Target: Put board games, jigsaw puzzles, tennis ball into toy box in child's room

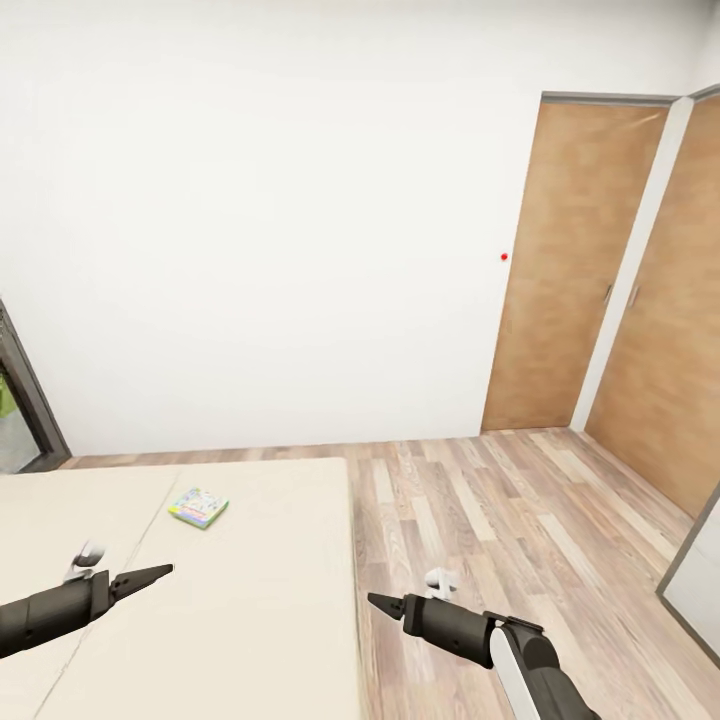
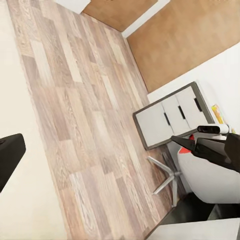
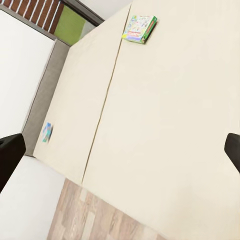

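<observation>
On the beige bed (image 1: pixel 250 600) a pale green-edged board game (image 1: pixel 198 507) lies flat near the far edge; it is also in the right wrist view (image 3: pixel 140 28). A small blue board game (image 3: pixel 46 132) rests close to the grey headboard (image 3: pixel 47 90). My left gripper (image 1: pixel 168 570) hovers over the mattress, short of the green-edged box, open and empty. My right gripper (image 1: pixel 372 599) hangs over the floor just off the bed's side, open and empty, and shows in the left wrist view (image 2: pixel 175 140). The toy box, jigsaw puzzles and tennis ball can't be clearly made out.
Wood floor (image 1: pixel 500 520) stretches from the bed to two brown doors (image 1: pixel 570 270) in the white wall. The table's pale drawers in a dark frame (image 2: pixel 172 120) stand at the right, with a white chair's star base (image 2: pixel 167 175) beside them. A window (image 1: pixel 12 410) is at left.
</observation>
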Robot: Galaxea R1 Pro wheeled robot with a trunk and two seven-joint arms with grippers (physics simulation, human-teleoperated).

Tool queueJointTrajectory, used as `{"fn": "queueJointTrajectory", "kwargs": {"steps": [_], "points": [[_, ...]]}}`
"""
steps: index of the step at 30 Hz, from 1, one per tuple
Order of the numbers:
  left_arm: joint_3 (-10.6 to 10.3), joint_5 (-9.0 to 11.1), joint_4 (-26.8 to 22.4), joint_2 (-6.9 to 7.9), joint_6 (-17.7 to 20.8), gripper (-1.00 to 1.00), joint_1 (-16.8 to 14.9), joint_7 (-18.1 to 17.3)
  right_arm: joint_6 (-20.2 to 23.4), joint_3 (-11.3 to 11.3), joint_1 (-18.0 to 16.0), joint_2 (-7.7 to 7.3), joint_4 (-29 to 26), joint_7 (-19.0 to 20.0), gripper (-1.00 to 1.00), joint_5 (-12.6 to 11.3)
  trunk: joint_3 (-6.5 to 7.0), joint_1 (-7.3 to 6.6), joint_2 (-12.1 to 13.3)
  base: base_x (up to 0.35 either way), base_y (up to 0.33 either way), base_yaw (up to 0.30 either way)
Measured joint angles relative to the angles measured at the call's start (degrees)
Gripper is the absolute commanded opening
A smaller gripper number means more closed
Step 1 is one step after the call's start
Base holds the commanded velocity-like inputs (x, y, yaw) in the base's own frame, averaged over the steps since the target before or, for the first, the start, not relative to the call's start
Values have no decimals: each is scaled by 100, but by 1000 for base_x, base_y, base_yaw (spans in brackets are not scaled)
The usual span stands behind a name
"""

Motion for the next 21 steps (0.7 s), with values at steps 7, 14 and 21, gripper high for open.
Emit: {"fn": "queueJointTrajectory", "kwargs": {"steps": [7,14,21], "points": [[1,0,-1,0,-2,100,1,-2,-3,0,0,3,0,0,100,0,0,0,0,-1,76,174],[0,0,0,0,1,100,0,-4,-4,1,1,4,-1,0,100,0,0,0,0,0,37,133],[1,0,-1,0,2,100,0,-3,-4,1,2,3,0,0,100,-2,0,0,0,0,161,29]]}}
